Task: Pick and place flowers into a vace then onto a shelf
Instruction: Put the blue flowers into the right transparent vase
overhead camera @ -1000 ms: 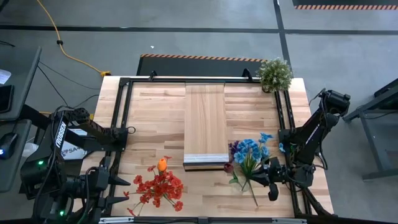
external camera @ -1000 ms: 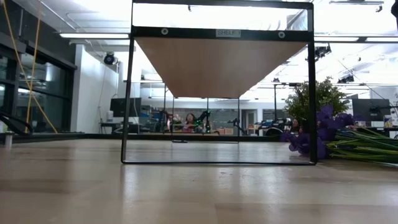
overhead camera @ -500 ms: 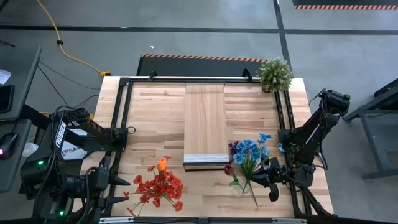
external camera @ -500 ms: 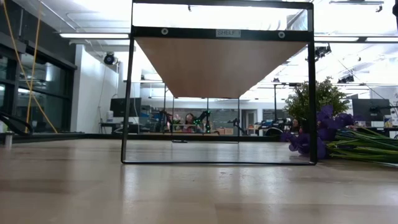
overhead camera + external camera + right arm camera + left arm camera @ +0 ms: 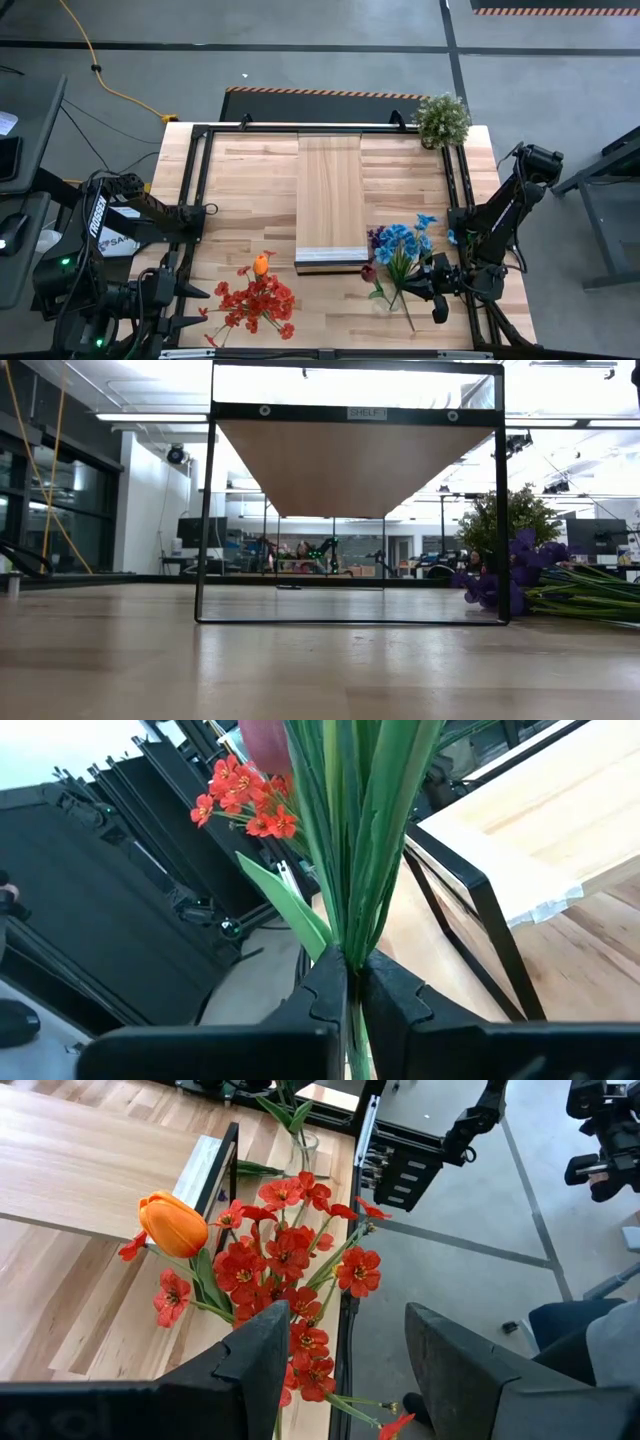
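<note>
Blue-purple flowers point(image 5: 400, 248), green stems pinched in right claw point(image 5: 418, 288).

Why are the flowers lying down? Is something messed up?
Nothing looks broken. The red flowers and the blue flowers just lie flat on the table. The right end effector pinches the blue bunch's stems. The shelf is bare.

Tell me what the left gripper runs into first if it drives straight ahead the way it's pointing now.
Most likely the red flowers: they lie just past the open left gripper, in line with its gap, the orange tulip off to one side. Depth is hard to judge, so it might skim over them.
</note>
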